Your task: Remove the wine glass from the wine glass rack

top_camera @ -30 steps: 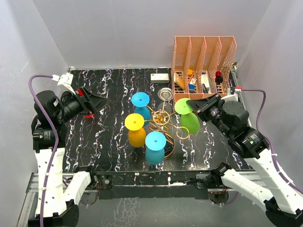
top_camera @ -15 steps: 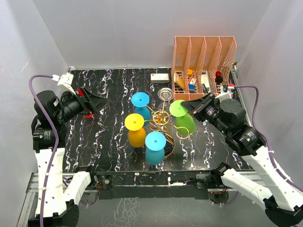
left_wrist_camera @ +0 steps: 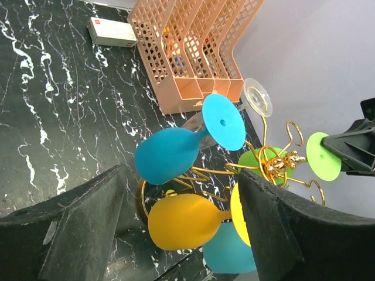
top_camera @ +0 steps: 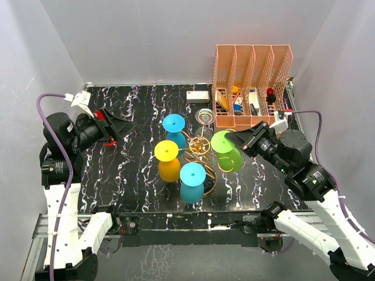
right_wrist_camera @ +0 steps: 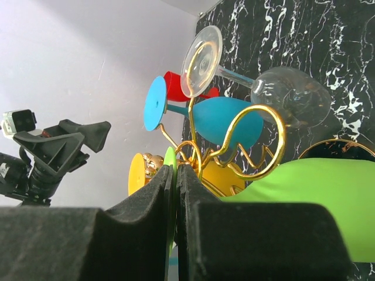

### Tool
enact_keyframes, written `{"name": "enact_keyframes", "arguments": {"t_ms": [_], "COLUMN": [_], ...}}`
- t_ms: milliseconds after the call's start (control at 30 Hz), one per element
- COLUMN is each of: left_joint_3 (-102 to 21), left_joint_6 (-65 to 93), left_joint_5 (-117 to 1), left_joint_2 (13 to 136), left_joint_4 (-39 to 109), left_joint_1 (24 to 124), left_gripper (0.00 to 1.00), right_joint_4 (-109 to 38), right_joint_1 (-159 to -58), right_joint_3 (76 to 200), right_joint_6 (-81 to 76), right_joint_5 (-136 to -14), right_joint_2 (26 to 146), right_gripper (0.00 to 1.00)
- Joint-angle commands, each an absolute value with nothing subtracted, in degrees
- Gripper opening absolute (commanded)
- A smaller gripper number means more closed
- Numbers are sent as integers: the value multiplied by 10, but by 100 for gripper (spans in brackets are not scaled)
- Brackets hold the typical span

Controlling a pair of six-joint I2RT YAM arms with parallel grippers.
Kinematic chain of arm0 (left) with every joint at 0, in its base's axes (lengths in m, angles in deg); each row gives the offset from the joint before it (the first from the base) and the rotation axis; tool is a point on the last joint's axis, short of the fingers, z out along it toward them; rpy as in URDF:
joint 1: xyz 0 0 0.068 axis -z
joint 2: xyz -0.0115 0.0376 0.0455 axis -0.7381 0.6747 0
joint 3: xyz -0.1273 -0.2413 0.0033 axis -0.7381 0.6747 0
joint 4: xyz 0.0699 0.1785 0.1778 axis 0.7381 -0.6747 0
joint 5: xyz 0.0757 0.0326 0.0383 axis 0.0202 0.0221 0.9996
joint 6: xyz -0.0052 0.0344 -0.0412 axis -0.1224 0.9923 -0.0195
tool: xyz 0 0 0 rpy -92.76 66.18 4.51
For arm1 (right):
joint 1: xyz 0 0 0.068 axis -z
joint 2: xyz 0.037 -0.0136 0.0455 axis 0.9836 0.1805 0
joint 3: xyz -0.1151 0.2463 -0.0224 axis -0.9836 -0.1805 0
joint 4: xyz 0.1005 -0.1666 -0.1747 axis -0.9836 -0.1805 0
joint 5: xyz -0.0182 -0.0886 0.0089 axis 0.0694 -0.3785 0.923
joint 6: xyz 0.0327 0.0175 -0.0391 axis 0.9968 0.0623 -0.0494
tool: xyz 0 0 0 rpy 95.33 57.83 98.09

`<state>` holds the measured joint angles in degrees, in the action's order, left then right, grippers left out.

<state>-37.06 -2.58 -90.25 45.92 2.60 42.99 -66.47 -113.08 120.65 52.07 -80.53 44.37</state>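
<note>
My right gripper (top_camera: pixel 230 136) is pinched tight on the thin round foot (top_camera: pixel 220 141) of the green wine glass (top_camera: pixel 235 158); in my right wrist view the two pads meet on the disc's edge with no gap to spare. That glass lies tilted at the 3 o'clock side of the wine glass rack (top_camera: pixel 200 145), its bowl close against one gold looped arm. I cannot tell whether the stem sits inside that loop.

My left gripper (top_camera: pixel 120 127) hangs well apart at the rack's 9 o'clock, jaws spread wide and holding nothing.

Around the central post, the blue glass (top_camera: pixel 173 123) is at 10 o'clock, the yellow glass (top_camera: pixel 167 152) at 9, the teal glass (top_camera: pixel 192 175) at 6 and the clear glass (top_camera: pixel 204 115) at 12. The orange file organizer (top_camera: pixel 252 61) stands at 1 o'clock on the marbled table (top_camera: pixel 129 175).
</note>
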Motion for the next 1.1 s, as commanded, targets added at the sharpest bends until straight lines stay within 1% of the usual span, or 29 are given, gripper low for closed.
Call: {"name": "enact_keyframes", "arguments": {"t_ms": [0, 100, 200, 367, 433, 667, 800, 900, 967, 1067], "left_joint_3": [-363, -362, -367, -416, -443, -481, -479, -448, -435, -432], "left_joint_6": [-35, -41, -50, -29, -25, -93, -190, -295, -354, -402], "left_joint_5": [-884, -873, -869, -836, -828, -859, -915, -954, -962, -961], "left_joint_2": [449, 449, 453, 485, 505, 553, 584, 597, 603, 612], "left_joint_4": [42, 53, 67, 40, 31, 71, 162, 295, 379, 445], "left_joint_1": [432, 432, 432, 432, 432, 432, 435, 446, 459, 488], "left_gripper": [76, 78, 85, 87, 97, 97, 97, 97, 97, 97], "right_joint_4": [-685, -721, -750, -773, -775, -797, -793, -777, -757, -721], "right_joint_1": [-1130, -1130, -1130, -1130, -1131, -1130, -1131, -1131, -1130, -1130], "right_joint_3": [1218, 1233, 1248, 1256, 1265, 1331, 1351, 1359, 1361, 1365], "right_joint_6": [523, 520, 512, 492, 476, 405, 394, 395, 397, 400], "right_joint_5": [-840, -867, -894, -919, -923, -969, -1000, -1010, -1011, -1009], "right_joint_2": [427, 423, 415, 386, 375, 350, 323, 305, 295, 289], "right_gripper": [8, 8, 8, 8, 7, 8, 8, 8, 7, 8]}}
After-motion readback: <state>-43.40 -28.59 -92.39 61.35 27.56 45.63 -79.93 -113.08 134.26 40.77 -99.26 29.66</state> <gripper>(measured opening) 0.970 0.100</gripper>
